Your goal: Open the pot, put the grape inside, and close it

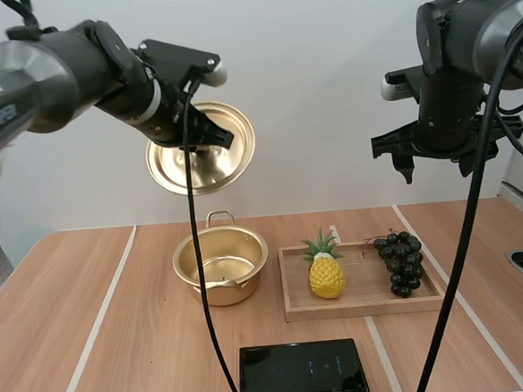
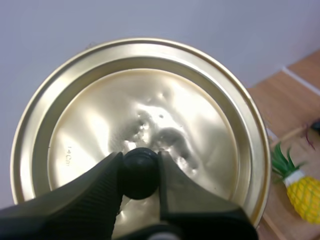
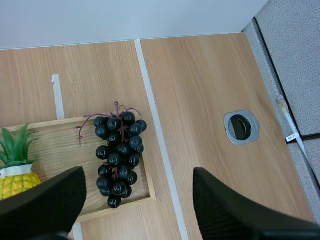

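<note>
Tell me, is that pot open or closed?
Open. The left fingers hold the lid by its knob, high above the pot, whose empty gold inside shows.

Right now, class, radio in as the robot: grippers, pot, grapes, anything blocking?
Left gripper shut on lid, held high, clear of pot. Right gripper open, high over grapes on tray. Pot open, nothing blocking; pineapple beside grapes.

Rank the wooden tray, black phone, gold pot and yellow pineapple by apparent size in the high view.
1. shallow wooden tray
2. flat black phone and round gold pot, too alike to rank
3. yellow plastic pineapple
</note>
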